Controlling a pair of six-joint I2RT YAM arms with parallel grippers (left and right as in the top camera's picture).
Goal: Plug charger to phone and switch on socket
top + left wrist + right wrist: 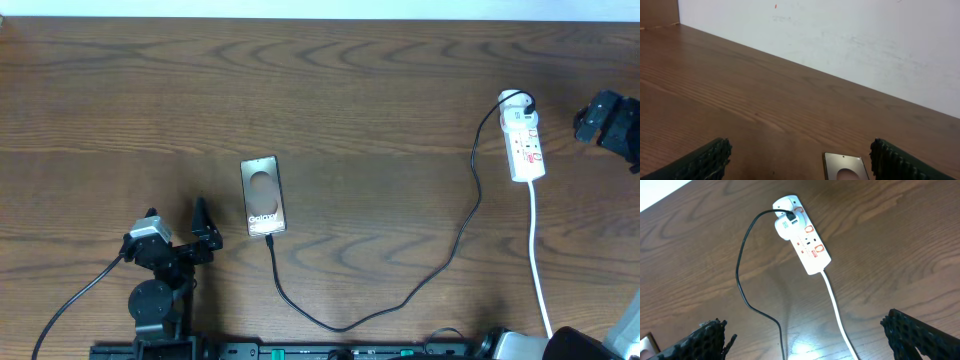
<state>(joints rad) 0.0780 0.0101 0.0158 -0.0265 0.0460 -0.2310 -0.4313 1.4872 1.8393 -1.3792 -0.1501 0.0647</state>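
A dark brown wooden tabletop (pixel 350 90) with wavy grain fills almost every view. In the overhead view a thin pale strip runs along the top edge of the frame. In the left wrist view a white, faintly scuffed wall (pixel 865 45) takes the upper right, with 1 small orange speck (pixel 775 6) near the top. A brown panel (pixel 657 12) sits in the upper left corner. Soft light leaves a pale sheen at the bottom centre of the right wrist view.

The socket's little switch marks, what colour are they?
Red, on the white socket. The right wrist view shows them best.
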